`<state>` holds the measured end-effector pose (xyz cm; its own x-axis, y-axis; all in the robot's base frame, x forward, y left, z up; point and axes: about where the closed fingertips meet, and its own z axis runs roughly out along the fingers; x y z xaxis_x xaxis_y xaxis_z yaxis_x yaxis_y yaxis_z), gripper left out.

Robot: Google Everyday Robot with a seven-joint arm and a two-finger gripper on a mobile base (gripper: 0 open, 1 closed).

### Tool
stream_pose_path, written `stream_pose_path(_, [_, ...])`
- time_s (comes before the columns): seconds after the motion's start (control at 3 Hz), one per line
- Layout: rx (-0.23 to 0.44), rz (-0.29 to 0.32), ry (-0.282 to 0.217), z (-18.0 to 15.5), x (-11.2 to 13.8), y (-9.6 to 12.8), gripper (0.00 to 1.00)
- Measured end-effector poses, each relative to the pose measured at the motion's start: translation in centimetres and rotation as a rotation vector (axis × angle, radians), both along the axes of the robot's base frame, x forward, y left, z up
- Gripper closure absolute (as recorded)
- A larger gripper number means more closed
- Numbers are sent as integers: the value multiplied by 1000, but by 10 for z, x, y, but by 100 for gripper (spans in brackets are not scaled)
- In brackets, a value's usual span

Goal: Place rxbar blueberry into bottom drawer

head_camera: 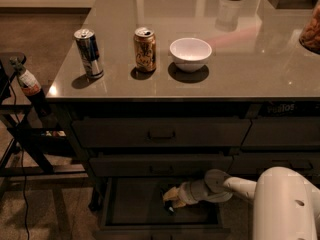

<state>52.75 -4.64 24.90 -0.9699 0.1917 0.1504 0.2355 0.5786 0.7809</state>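
The bottom drawer is pulled open below two shut handled drawers, showing a flat dark inside. My gripper reaches in from the right and sits low over the middle of the drawer floor. A small dark piece shows just under the gripper's tip; it looks like the end of the rxbar blueberry, most of it hidden by the gripper. It is held in the gripper, not lying on the drawer floor.
On the counter stand a blue-silver can, a brown can and a white bowl. A dark stand with a bottle is at the left. My white arm body fills the lower right.
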Motion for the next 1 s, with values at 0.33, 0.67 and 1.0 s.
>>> stream_pose_path(0.33, [-5, -20, 6, -6, -7, 2, 100])
stream_pose_path(0.67, [-6, -93, 16, -30, -16, 7, 100])
stream_pose_path(1.0, [-23, -130, 8, -49, -12, 10, 100])
